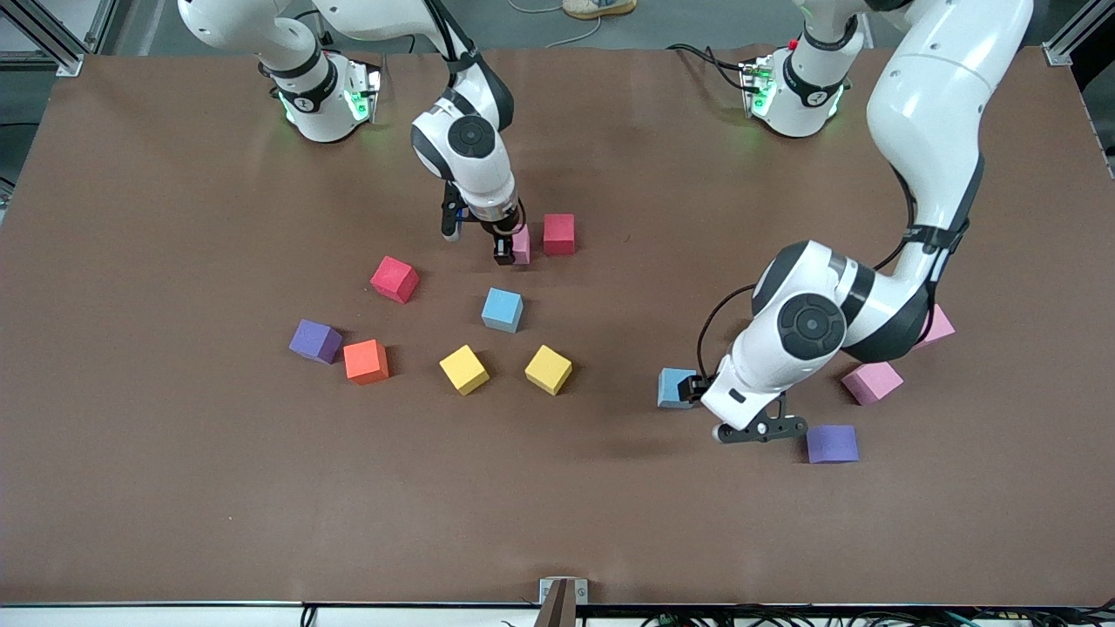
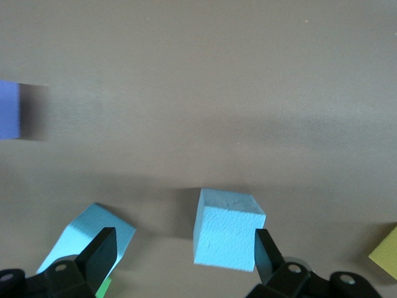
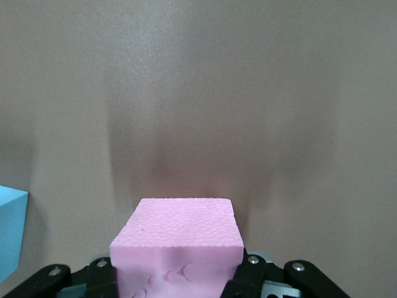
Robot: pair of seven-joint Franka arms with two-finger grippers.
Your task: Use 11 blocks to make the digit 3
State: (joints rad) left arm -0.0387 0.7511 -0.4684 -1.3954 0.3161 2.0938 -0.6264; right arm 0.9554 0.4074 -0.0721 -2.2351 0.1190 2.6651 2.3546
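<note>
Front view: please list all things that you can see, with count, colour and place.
pink blocks: 3, pink; one in the right gripper beside a red block, two toward the left arm's end
red blocks: 2, red;
light blue blocks: 2, light blue; middle, at the left gripper
yellow blocks: 2, yellow; side by side
purple blocks: 2, purple;
orange block: 1, orange; beside a purple block
table: 1, brown
right gripper: shut on a pink block
left gripper: open, at a light blue block
</note>
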